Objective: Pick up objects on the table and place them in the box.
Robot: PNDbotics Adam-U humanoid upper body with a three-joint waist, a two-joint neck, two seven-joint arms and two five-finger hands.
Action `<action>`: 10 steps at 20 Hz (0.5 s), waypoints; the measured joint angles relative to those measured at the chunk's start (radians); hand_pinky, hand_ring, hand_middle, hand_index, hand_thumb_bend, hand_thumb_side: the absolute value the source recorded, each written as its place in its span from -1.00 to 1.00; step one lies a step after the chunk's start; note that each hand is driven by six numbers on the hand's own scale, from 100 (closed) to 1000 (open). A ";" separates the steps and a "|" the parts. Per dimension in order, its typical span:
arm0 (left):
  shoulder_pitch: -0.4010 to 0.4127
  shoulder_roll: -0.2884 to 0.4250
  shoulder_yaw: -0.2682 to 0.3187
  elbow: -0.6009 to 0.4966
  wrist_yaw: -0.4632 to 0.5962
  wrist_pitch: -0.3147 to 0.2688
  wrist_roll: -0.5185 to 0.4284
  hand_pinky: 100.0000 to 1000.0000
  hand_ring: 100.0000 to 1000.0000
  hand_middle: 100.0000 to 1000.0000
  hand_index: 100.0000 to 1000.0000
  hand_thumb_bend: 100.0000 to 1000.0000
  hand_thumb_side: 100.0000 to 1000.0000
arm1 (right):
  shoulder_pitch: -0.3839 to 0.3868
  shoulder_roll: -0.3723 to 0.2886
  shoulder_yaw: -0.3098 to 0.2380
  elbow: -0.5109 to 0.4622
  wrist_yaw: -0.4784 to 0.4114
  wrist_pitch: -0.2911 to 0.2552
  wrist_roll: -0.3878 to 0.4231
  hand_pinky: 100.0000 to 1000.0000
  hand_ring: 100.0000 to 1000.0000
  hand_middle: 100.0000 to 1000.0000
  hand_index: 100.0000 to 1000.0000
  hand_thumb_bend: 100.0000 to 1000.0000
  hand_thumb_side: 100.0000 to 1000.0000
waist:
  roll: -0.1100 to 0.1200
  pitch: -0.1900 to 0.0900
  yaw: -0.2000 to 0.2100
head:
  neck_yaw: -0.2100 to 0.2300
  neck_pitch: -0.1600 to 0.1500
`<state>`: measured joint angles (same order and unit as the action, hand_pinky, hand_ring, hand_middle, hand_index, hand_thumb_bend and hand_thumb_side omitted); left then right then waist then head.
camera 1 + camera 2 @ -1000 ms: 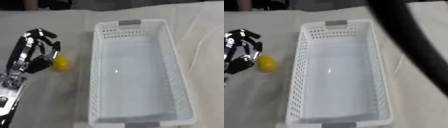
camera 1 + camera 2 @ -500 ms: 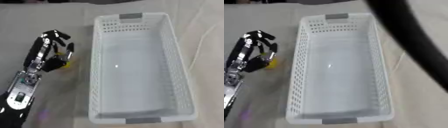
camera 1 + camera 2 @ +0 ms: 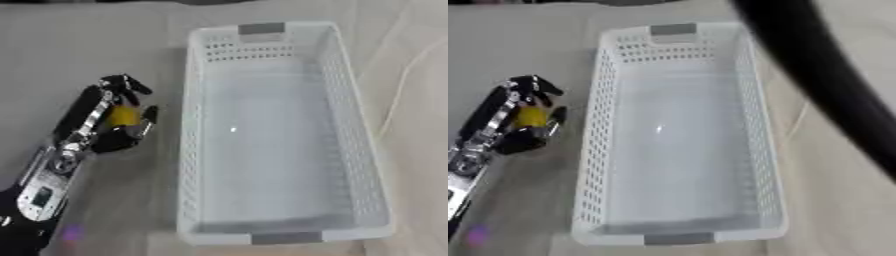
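A small yellow object (image 3: 122,116) sits left of the white perforated box (image 3: 195,125), inside my left hand (image 3: 109,125). The hand's black fingers and thumb curl round it from both sides. My left arm comes up from the lower left corner. The box lies lengthwise on the cloth-covered table, with grey handles at its far and near ends, and nothing shows inside it. My right hand is hidden; only a blurred black part of the right arm (image 3: 824,85) crosses the right eye view.
A beige cloth (image 3: 70,55) covers the table around the box. A thin pale cable (image 3: 398,95) runs along the cloth right of the box. A small purple spot (image 3: 72,232) shows beside my left forearm.
My left hand has moved in over the yellow object and its fingers have closed round it. The whole picture has shifted a little, so the head has moved.
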<state>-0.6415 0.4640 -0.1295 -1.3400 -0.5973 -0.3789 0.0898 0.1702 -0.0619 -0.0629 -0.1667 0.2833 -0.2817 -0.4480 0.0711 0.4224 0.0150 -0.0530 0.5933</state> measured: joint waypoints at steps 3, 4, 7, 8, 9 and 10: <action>-0.001 0.020 -0.014 0.006 -0.018 -0.021 -0.007 -0.52 0.00 0.14 0.37 -0.93 0.08 | 0.000 0.000 -0.001 -0.005 0.003 0.000 0.000 -0.18 0.07 0.29 0.38 -1.00 0.71 | 0.000 0.000 -0.001 | 0.000 0.001; -0.001 0.027 -0.018 0.006 -0.021 -0.027 -0.010 -0.51 0.00 0.15 0.37 -0.91 0.07 | 0.000 0.000 -0.001 -0.008 0.005 0.000 0.000 -0.18 0.07 0.29 0.38 -1.00 0.71 | 0.000 0.000 -0.001 | 0.000 0.001; 0.000 0.048 -0.030 0.006 -0.043 -0.044 -0.016 -0.48 0.02 0.16 0.38 -0.86 -0.05 | 0.000 0.000 -0.006 -0.015 0.009 0.001 0.001 -0.18 0.07 0.29 0.38 -1.00 0.71 | 0.000 0.000 -0.001 | 0.000 0.007; 0.000 0.055 -0.033 0.006 -0.053 -0.050 -0.018 -0.52 0.01 0.17 0.39 -0.96 -0.56 | 0.000 0.000 -0.006 -0.017 0.011 0.001 0.001 -0.18 0.07 0.29 0.38 -1.00 0.71 | 0.000 0.000 -0.001 | 0.000 0.008; 0.000 0.061 -0.036 0.006 -0.063 -0.054 -0.020 -0.60 -0.01 0.16 0.41 -1.00 -1.00 | 0.000 0.000 -0.006 -0.019 0.013 0.002 0.003 -0.18 0.07 0.29 0.38 -1.00 0.71 | 0.000 0.000 -0.001 | 0.000 0.008; 0.001 0.065 -0.038 0.006 -0.076 -0.056 -0.021 -0.70 -0.04 0.15 0.43 -1.00 -1.00 | 0.000 0.000 -0.007 -0.021 0.015 0.003 0.003 -0.18 0.07 0.29 0.38 -1.00 0.71 | 0.000 0.000 -0.001 | 0.000 0.009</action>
<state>-0.6407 0.5290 -0.1673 -1.3342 -0.6734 -0.4352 0.0687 0.1702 -0.0619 -0.0701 -0.1880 0.2984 -0.2790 -0.4448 0.0712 0.4224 0.0143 -0.0530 0.6021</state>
